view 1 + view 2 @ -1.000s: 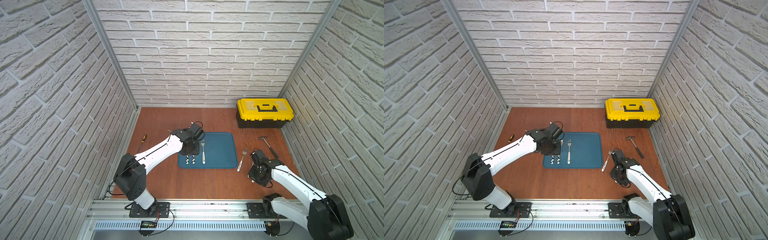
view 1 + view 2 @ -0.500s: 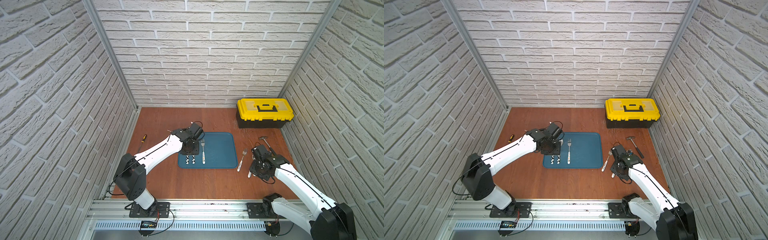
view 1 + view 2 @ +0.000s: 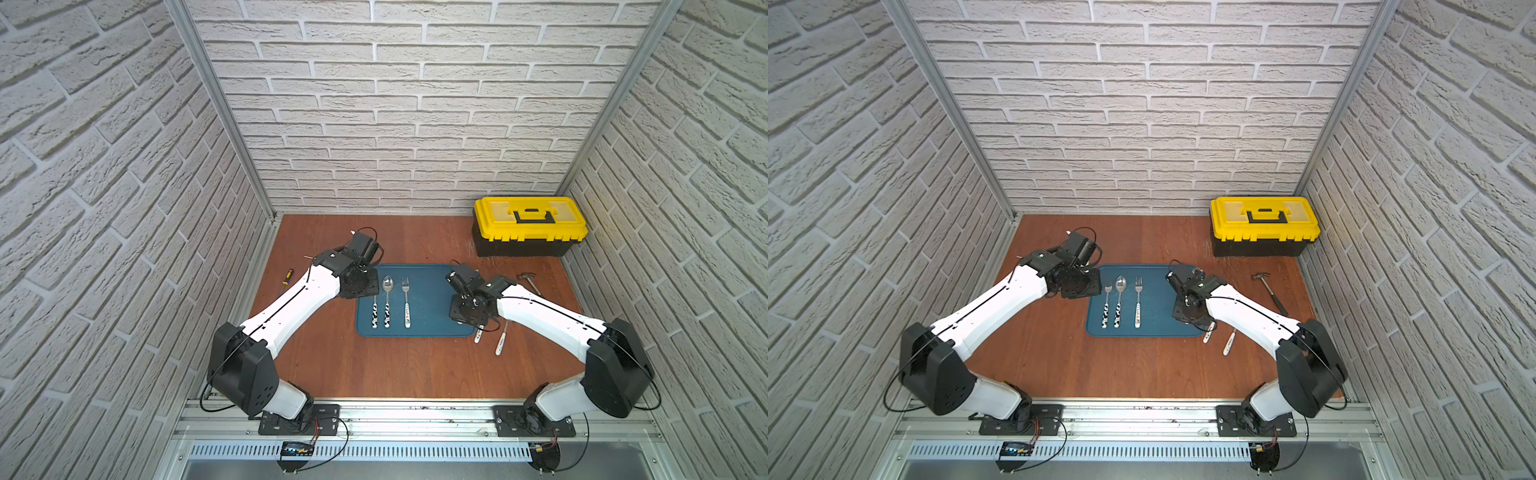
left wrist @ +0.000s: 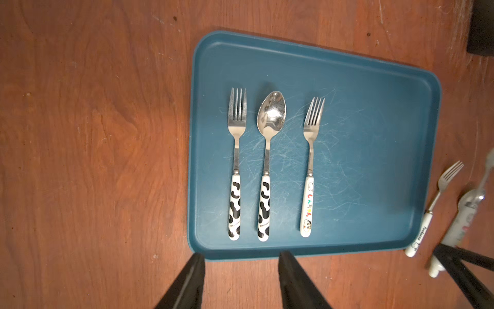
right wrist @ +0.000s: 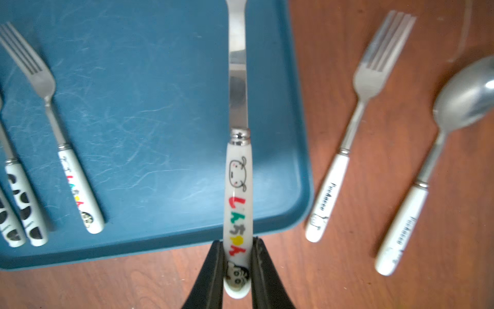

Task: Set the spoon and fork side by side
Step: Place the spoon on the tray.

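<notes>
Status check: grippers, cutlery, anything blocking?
Left gripper open, empty. Right gripper shut on lettered-handle utensil, over tray edge. Lettered fork lies on tray; bare tray between them.

A yellow-and-black toolbox stands in the far right corner of the worktop. A hammer lies near it, and a small screwdriver lies by the left wall.
</notes>
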`<action>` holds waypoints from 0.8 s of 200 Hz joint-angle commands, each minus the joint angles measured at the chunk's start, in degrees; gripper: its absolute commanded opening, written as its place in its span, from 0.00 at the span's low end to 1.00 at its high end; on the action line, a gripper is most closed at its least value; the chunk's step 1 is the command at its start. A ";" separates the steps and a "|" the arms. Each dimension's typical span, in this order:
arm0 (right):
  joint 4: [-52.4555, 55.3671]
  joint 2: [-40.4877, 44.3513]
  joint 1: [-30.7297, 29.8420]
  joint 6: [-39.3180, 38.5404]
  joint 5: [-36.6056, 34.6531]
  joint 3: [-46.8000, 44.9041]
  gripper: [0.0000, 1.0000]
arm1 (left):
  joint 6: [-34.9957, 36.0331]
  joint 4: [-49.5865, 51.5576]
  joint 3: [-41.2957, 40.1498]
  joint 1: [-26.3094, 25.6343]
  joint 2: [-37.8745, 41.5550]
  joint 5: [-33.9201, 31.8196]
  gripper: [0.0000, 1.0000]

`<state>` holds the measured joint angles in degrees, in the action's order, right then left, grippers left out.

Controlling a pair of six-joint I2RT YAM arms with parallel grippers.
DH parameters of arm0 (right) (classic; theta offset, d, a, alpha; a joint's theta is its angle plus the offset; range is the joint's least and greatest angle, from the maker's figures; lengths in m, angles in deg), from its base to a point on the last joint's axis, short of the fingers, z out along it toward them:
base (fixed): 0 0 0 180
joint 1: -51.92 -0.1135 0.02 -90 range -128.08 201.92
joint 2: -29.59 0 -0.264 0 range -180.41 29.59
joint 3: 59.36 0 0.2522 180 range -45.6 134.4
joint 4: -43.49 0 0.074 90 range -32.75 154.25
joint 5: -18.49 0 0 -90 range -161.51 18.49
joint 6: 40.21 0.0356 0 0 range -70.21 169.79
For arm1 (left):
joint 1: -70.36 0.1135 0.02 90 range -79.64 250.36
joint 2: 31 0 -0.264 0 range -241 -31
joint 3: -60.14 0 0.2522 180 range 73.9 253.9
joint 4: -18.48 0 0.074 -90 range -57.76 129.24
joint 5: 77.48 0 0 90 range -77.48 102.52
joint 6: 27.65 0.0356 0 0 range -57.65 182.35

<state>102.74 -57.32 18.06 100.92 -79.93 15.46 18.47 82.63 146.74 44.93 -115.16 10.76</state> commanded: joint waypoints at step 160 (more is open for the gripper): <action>-7.18 -20.13 -8.58 -0.31 7.11 12.32 0.06 | 1.07 0.03 -5.21 2.93 4.38 1.25 0.50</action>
<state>96.56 -76.80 9.75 100.99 -72.48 26.23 18.84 83.33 142.12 47.44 -111.47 11.60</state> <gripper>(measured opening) 0.204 0.500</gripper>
